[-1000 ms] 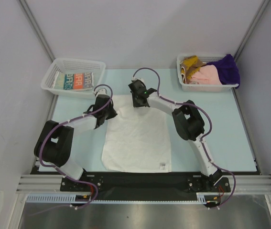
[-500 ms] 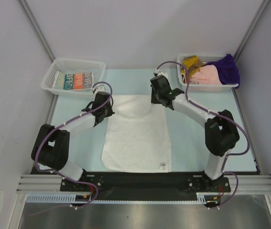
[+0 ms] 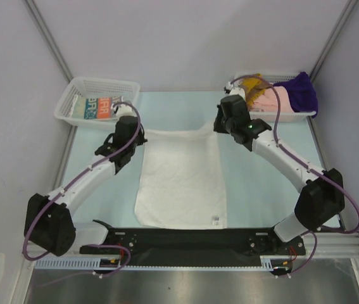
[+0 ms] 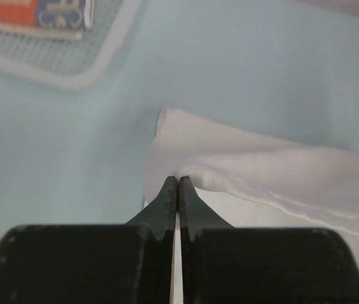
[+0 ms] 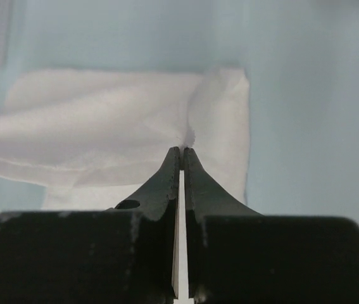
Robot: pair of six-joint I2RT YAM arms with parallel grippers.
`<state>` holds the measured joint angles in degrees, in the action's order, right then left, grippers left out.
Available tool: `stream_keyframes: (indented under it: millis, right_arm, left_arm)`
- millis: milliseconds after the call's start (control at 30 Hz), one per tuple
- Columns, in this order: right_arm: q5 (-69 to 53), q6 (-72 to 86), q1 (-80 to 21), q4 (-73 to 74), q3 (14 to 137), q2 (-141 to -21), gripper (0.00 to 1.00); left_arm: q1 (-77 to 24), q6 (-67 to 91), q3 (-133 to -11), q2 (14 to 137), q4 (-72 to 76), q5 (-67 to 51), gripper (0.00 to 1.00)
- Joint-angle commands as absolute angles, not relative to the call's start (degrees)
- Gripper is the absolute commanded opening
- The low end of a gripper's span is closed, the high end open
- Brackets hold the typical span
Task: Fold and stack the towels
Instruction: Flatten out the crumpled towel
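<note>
The white towel point(image 3: 182, 183), a soft, limp rectangle with a stitched hem, lies mid-bench point(image 3: 261, 183), its 12 o'clock edge raised in a sagging line between the arms. The left end effector point(image 4: 178, 183) is clenched on the towel's 11 o'clock corner and the right end effector point(image 5: 182, 152) on its 1 o'clock corner, each pinching only a thin tip of cloth. So shallow a bite could slip if the arms pull apart or travel unevenly, skewing the fold, and the slack middle could bunch. The near edge may drag on the smooth pale-blue surface. A folded print towel point(image 3: 100, 107) sits in the rigid mesh basket point(image 3: 78, 95) at 10 o'clock; crumpled towels point(image 3: 274, 98) heap in the other basket point(image 3: 274, 115) at 2 o'clock
</note>
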<state>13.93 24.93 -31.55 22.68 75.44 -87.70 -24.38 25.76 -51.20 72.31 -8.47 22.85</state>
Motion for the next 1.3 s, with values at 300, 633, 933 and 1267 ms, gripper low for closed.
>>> stream_keyframes:
  millis: [300,633,933,1267]
  right_arm:
    - [5.37,23.64,-19.34,19.07,107.64,-107.21,0.0]
    - [-1.93,31.28,-12.92,20.39,126.12,-121.02,0.0]
    - [-5.71,34.1,-10.46,15.21,125.34,-119.19,0.0]
    - [-5.1,31.47,-11.95,8.0,115.59,-105.23,0.0]
  left_arm:
    - [-17.84,14.77,-90.5,97.87,-8.78,19.17,0.0]
    - [-14.5,13.45,-111.26,109.95,-10.55,13.19,0.0]
    - [-14.33,13.36,-119.79,113.03,-10.63,9.23,0.0]
    - [-14.33,14.5,-111.02,101.7,-6.59,6.07,0.0]
